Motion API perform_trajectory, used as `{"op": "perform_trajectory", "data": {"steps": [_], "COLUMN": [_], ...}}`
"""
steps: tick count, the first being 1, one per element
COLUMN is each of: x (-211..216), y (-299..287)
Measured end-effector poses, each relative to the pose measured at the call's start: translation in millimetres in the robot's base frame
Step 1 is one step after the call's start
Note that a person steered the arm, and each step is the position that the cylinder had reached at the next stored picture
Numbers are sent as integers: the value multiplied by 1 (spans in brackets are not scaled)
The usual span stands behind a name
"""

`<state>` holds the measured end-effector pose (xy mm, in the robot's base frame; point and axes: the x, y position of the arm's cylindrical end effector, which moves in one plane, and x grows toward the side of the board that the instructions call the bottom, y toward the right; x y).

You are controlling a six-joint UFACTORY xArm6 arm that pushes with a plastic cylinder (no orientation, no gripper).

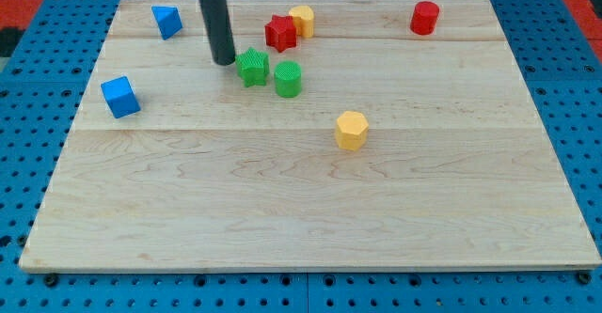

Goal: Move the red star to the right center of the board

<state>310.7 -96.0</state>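
Observation:
The red star (279,32) lies near the view's top, a little left of centre, touching a yellow heart (302,20) on its right. My tip (224,61) rests on the board to the lower left of the red star, just left of the green star (252,67). A green cylinder (288,78) sits right of the green star, below the red star.
A red cylinder (424,18) stands at the top right. A yellow hexagon block (351,130) lies right of centre. A blue block (166,20) sits at the top left and a blue cube (120,97) at the left. The wooden board (310,219) rests on a blue pegboard.

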Motion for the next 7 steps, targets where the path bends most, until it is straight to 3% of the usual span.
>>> {"op": "perform_trajectory", "data": {"steps": [2, 3, 4, 5, 6, 7], "x": [-47, -50, -65, -43, 17, 43], "y": [-1, 57, 65, 100, 139, 210]}}
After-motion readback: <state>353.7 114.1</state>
